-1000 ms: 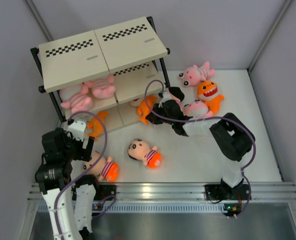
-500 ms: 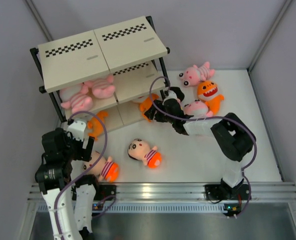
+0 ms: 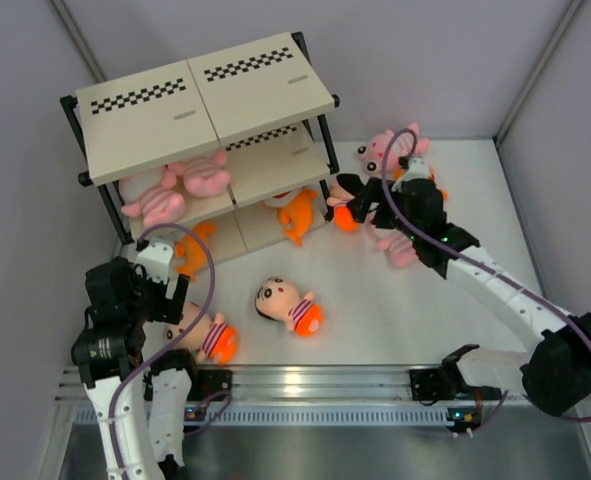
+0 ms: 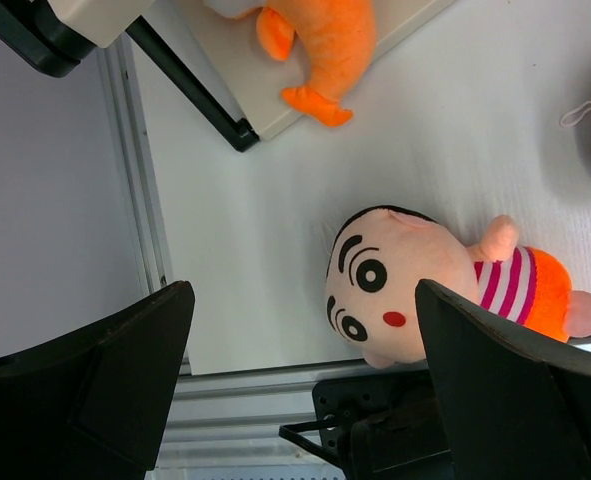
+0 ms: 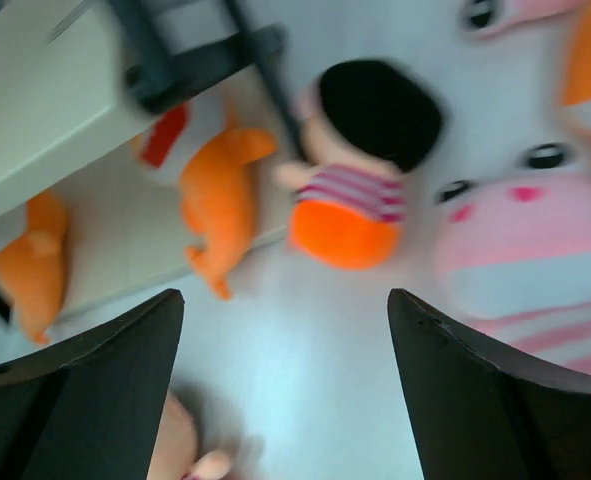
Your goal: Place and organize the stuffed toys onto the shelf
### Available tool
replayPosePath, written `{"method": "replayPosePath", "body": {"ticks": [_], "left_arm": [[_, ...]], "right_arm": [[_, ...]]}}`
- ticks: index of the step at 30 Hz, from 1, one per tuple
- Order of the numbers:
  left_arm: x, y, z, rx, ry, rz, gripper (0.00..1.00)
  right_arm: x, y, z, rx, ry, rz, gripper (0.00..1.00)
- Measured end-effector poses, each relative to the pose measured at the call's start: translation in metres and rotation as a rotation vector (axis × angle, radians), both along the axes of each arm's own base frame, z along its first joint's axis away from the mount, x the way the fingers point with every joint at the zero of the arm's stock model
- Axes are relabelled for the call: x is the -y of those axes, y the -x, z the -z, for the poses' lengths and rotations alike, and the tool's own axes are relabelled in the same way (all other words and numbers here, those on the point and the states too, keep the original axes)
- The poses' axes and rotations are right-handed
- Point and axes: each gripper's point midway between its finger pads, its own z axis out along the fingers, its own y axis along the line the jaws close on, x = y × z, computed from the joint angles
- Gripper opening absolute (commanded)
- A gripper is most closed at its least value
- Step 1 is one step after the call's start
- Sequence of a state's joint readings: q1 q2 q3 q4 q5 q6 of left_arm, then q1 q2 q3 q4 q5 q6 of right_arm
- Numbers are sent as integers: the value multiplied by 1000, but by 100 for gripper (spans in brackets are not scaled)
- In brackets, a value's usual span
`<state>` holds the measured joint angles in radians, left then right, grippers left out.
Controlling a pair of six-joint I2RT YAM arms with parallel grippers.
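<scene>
Shelf: three-tier rack (image 3: 205,100) at the far left of the white surface (image 3: 425,310), checkered strips along its board edges.
Middle tier: two pink striped animals (image 3: 165,198) lie side by side on the left half.
Bottom tier: I count two orange fish. The right fish (image 3: 297,213) has its tail over the board's edge, and the left fish (image 3: 190,250) lies at the other end.
Right pincer: my wrist camera shows the right pincer (image 5: 285,300) spread wide and holding nothing. It hangs over the surface near the shelf's front right leg (image 5: 275,95).
Doll by the leg: this doll (image 5: 360,165) shows the back of its black-haired head, a striped shirt and an orange bottom. It lies just beside the leg.
Right side: one pink toy (image 3: 390,148) sits near the far edge. A second pink toy (image 5: 525,240) lies just beside the doll by the leg.
Left pincer: the left pincer (image 4: 305,295) is also wide and empty. It hovers above the near doll (image 4: 405,285), which lies face up at the surface's near edge.
Centre: the middle doll (image 3: 287,303) lies on the surface, well apart from both pincers.
</scene>
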<state>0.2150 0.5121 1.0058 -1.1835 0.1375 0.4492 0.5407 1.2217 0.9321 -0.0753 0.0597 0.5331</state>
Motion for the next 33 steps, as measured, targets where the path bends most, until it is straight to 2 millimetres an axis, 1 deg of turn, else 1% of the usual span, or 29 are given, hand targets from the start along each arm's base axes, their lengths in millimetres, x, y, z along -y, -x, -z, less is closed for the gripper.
{"method": "replayPosePath", "body": {"ticks": [2,3,5,6,7,8,9,10,11,12,15,17,19,21,22,24,25,26,27,28,30,33], "left_arm": [[-1,0,0,0,-4,-2,98],[-1,0,0,0,-5,-4,98],[-2,1,1,0,-10,-8,98],[-2,1,2,-3,-11,-8,98],[-3,1,2,-5,-14,-9,98],[-3,2,3,-6,-14,-8,98],[-3,2,4,-8,-15,-10,98],[-3,2,4,-9,-15,-10,98],[-3,2,4,-9,-15,-10,98],[-3,2,4,-9,-16,-10,98],[-4,2,4,-11,-19,-12,98],[-4,2,4,-11,-22,-13,98],[-5,2,4,-12,-23,-14,98],[-5,2,5,-13,-24,-15,98],[-5,2,5,-14,-25,-16,98],[-5,1,6,-19,-24,-16,98],[-6,1,6,-23,-24,-17,98],[-6,1,8,-28,-25,-20,98],[-7,1,9,-33,-27,-23,98],[-8,2,11,-39,-29,-27,98],[-9,2,16,-56,-32,-35,98],[-18,6,29,-98,-59,-71,98]], "right_arm": [[50,-16,2,-16,9,118,82],[84,-26,8,-31,6,199,81],[146,-36,26,-73,3,347,79],[176,-37,39,-105,0,423,77],[201,-37,52,-140,-10,482,75],[221,-36,64,-172,-18,529,72],[238,-35,80,-214,-30,569,71],[246,-36,91,-243,-41,586,71],[252,-37,104,-272,-53,591,71],[253,-39,116,-299,-65,584,71],[245,-47,147,-358,-98,533,71],[241,-51,162,-383,-112,511,71],[239,-55,174,-399,-124,497,69],[237,-59,183,-405,-141,486,65],[235,-64,186,-401,-158,475,61],[234,-74,186,-376,-176,467,57],[234,-77,187,-371,-185,465,53],[232,-80,187,-363,-198,459,41],[232,-83,187,-354,-202,455,33],[231,-87,187,-344,-215,451,16],[230,-89,188,-340,-229,446,1],[234,-90,183,-326,-216,464,0]]}}
